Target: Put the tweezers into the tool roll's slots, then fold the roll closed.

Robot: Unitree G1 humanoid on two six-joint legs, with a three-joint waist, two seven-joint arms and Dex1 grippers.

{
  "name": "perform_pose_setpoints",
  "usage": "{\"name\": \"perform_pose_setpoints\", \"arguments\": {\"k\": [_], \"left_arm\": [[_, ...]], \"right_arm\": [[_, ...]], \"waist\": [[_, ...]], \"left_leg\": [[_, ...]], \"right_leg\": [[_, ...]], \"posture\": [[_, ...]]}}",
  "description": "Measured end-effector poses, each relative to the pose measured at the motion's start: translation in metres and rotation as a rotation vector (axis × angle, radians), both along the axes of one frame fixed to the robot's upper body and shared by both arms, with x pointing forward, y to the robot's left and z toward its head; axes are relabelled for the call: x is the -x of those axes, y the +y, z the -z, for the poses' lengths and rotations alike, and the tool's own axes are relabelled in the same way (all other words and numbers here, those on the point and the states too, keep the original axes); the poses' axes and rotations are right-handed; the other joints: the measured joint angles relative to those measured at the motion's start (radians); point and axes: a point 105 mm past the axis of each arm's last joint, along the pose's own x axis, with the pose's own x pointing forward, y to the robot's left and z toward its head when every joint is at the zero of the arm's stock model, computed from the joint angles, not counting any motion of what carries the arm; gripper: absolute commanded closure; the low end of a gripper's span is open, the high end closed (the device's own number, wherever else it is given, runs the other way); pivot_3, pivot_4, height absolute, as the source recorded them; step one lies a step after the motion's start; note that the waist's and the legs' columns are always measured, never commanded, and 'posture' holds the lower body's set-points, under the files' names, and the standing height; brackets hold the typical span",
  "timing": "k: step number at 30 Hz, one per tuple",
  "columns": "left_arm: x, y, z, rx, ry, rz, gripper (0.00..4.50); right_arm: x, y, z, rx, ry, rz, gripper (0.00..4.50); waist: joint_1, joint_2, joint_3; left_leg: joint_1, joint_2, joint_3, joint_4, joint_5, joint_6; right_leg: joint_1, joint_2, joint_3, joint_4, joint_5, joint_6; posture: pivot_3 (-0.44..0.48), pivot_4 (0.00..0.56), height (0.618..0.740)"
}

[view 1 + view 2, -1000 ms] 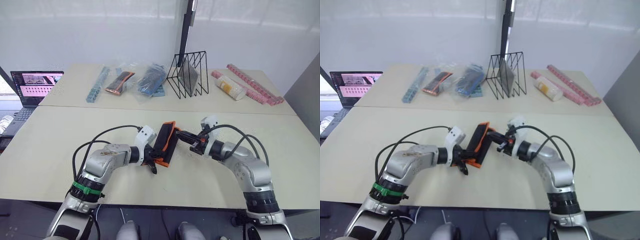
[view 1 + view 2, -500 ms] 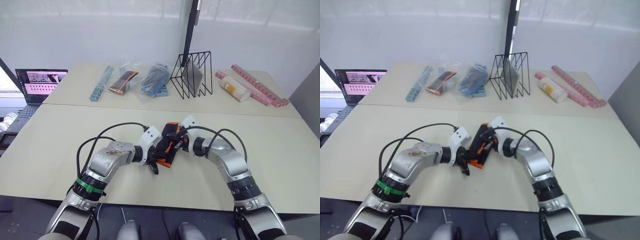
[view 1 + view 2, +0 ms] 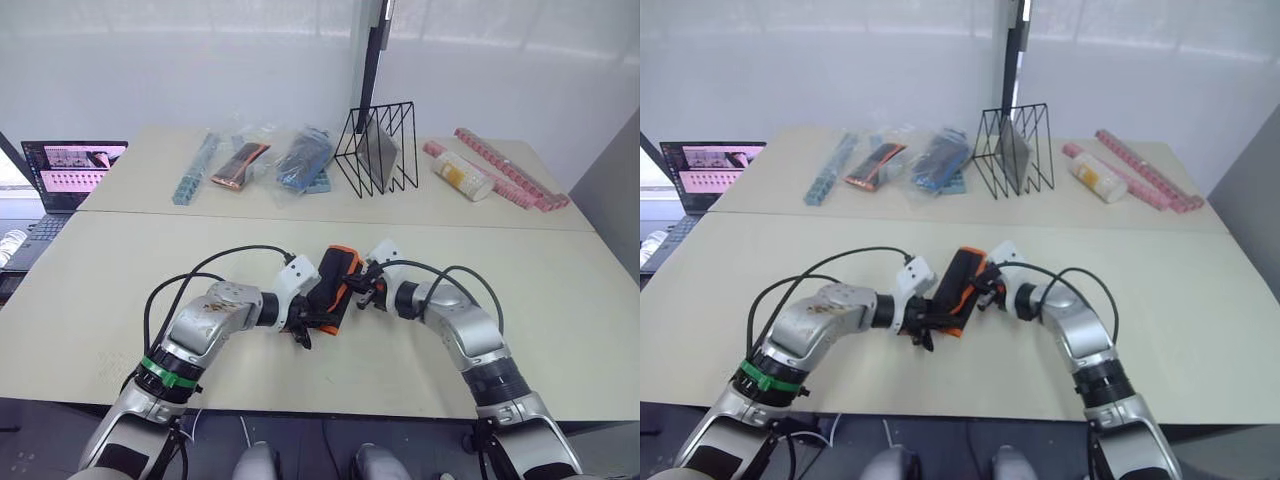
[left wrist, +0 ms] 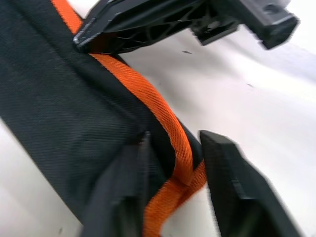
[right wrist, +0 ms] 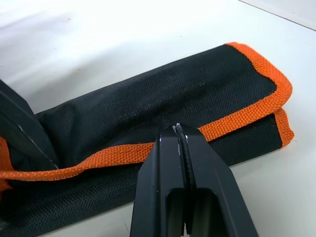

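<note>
The tool roll lies folded on the near table, black with orange trim. My left gripper is at its near end, with its fingers opening around the roll's orange-trimmed corner. From the right side my right gripper meets the roll; its fingers are shut together and their tips touch the orange edge of the top flap. Its black fingers also cross the left wrist view as the right gripper. The tweezers and the slots are hidden inside the folded roll.
On the far table stand a black wire rack, plastic packets, a blue strip, a pale tube and pink strips. A laptop sits at the far left. A seam divides the two tables.
My right gripper moved down at the roll's right edge. The left gripper began to open. The camera shifted slightly.
</note>
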Motion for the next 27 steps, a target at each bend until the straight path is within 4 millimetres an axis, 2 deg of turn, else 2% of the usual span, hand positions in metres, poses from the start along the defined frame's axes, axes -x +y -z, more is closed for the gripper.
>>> {"name": "perform_pose_setpoints", "arguments": {"k": [2,5,9,12,15,20,24,27], "left_arm": [[0.001,0.007,-0.008,0.028,0.004,0.008,0.98],[-0.001,0.019,-0.024,0.091,-0.011,0.007,0.98],[-0.002,0.022,-0.040,0.169,-0.065,0.036,0.98],[-0.006,0.018,-0.041,0.206,-0.080,0.067,1.77],[-0.011,0.015,-0.038,0.214,-0.101,0.089,2.79],[-0.022,0.004,-0.016,0.168,-0.150,0.132,4.48],[-0.024,-0.002,0.010,0.117,-0.154,0.157,4.48],[-0.022,-0.006,0.019,0.060,-0.205,0.207,4.48]], "right_arm": [[0.000,0.000,0.001,-0.001,0.000,0.000,4.50],[0.000,-0.001,0.002,0.000,0.000,0.004,4.50],[0.000,-0.001,0.003,0.007,-0.001,0.005,4.50],[0.000,-0.001,0.004,0.009,-0.001,0.005,4.50],[0.001,0.000,0.003,0.009,-0.003,0.002,4.50],[0.003,0.000,0.004,0.013,-0.008,-0.002,4.50],[0.006,0.000,0.004,0.016,-0.012,-0.005,4.50],[0.007,-0.001,0.004,0.019,-0.014,-0.003,4.50]], "waist": [[0.000,0.000,0.000],[0.001,0.000,0.000],[0.002,0.000,0.000],[0.002,0.000,0.000],[0.002,0.000,0.000],[0.003,0.000,0.000],[0.003,0.000,0.000],[0.003,0.000,0.000]], "left_leg": [[0.000,0.000,0.000,0.000,0.000,0.000],[0.000,0.000,0.000,0.000,0.000,0.000],[0.000,0.000,0.000,0.000,0.000,0.000],[0.000,0.000,0.000,0.000,0.000,0.000],[0.000,0.000,0.000,0.000,0.000,0.000],[-0.001,0.000,0.000,0.000,0.000,0.000],[-0.001,-0.001,0.000,0.000,0.000,0.000],[-0.001,-0.001,-0.001,0.000,0.000,0.000]], "right_leg": [[0.000,0.000,0.000,0.000,0.000,0.000],[0.000,0.000,0.000,0.000,0.000,0.000],[0.001,0.000,0.000,0.000,0.000,0.000],[0.001,0.000,0.000,0.000,0.000,0.000],[0.000,0.000,0.000,0.000,0.000,0.000],[0.000,0.000,0.000,0.000,0.000,0.000],[0.000,0.000,0.000,0.000,0.000,0.000],[0.000,0.000,0.000,0.000,0.000,0.000]], "posture": [[0.000,0.150,0.687],[0.000,0.150,0.687],[0.000,0.150,0.687],[0.000,0.150,0.687],[0.000,0.150,0.687],[0.000,0.150,0.687],[0.000,0.150,0.687],[0.000,0.150,0.687]]}}
